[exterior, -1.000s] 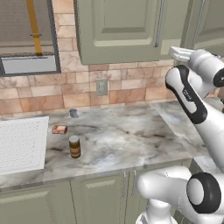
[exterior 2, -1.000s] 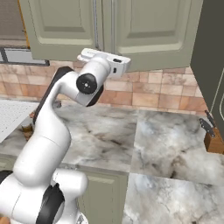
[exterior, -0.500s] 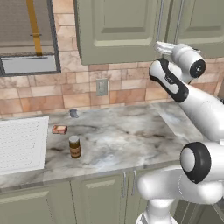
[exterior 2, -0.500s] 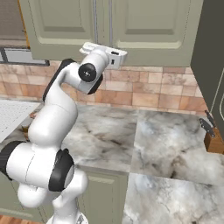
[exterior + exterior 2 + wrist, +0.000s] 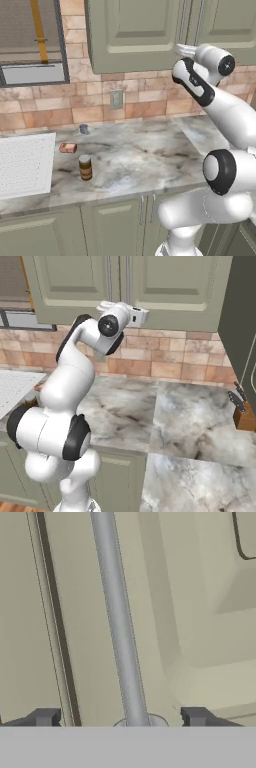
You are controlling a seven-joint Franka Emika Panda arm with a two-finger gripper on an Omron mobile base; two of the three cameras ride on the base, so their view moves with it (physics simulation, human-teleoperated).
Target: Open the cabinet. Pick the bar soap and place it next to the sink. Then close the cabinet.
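Observation:
The cabinet (image 5: 135, 30) hangs over the counter with both sage-green doors closed. My gripper (image 5: 181, 48) is raised to the doors' lower edge, near the middle seam. In the hand view its two fingertips (image 5: 46, 716) stand wide apart, open, with a silver bar handle (image 5: 117, 622) running up between them; they do not touch it. From the right base view the gripper (image 5: 105, 305) sits just under the paired handles (image 5: 109, 278). The salmon-pink bar soap (image 5: 67, 147) lies on the marble counter just right of the white gridded sink (image 5: 25, 162).
A brown jar (image 5: 85, 167) stands on the counter in front of the soap. A small grey object (image 5: 84, 129) and a wall outlet (image 5: 116, 99) are by the brick backsplash. A knife block (image 5: 245, 413) sits at the counter's far right.
The arm has swung left and in toward the cabinet, bringing the hand up to the handles. The right door has swung shut; the soap and jar have not moved.

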